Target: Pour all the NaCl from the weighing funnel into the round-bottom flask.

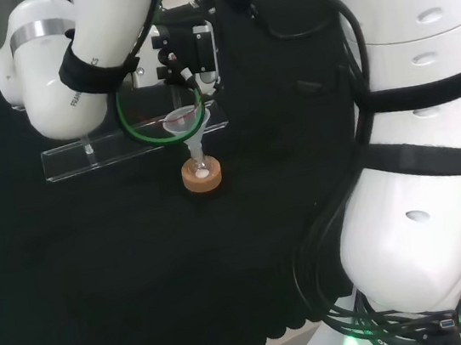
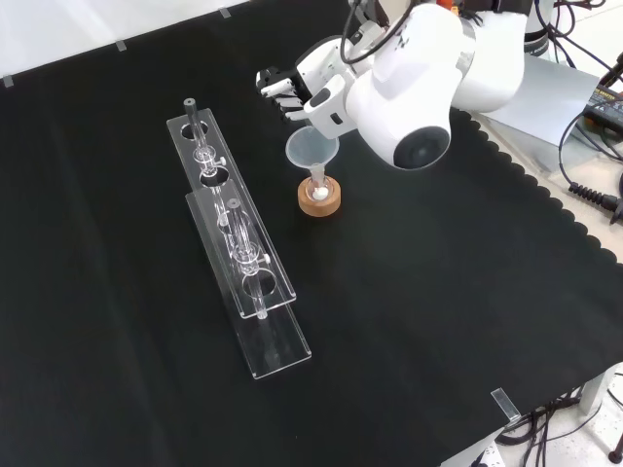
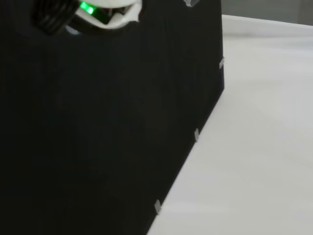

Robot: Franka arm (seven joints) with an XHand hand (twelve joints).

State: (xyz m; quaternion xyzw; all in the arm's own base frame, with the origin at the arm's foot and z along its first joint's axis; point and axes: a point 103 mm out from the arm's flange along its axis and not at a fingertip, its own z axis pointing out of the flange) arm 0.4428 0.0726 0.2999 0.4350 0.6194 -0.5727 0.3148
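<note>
The hand hangs just above and behind the funnel, with its fingers curled. In the head view the hand sits right over the funnel. A faint clear piece, a tube in the rack, shows behind the funnel. The funnel's stem stands in the small round-bottom flask on a cork ring. White powder lies at the flask's bottom. The wrist view looks across black cloth to the white table top.
A long clear tube rack with a few tubes stands left of the flask in the front view. In the head view it is behind the flask. The arm's big white links fill the head view's right.
</note>
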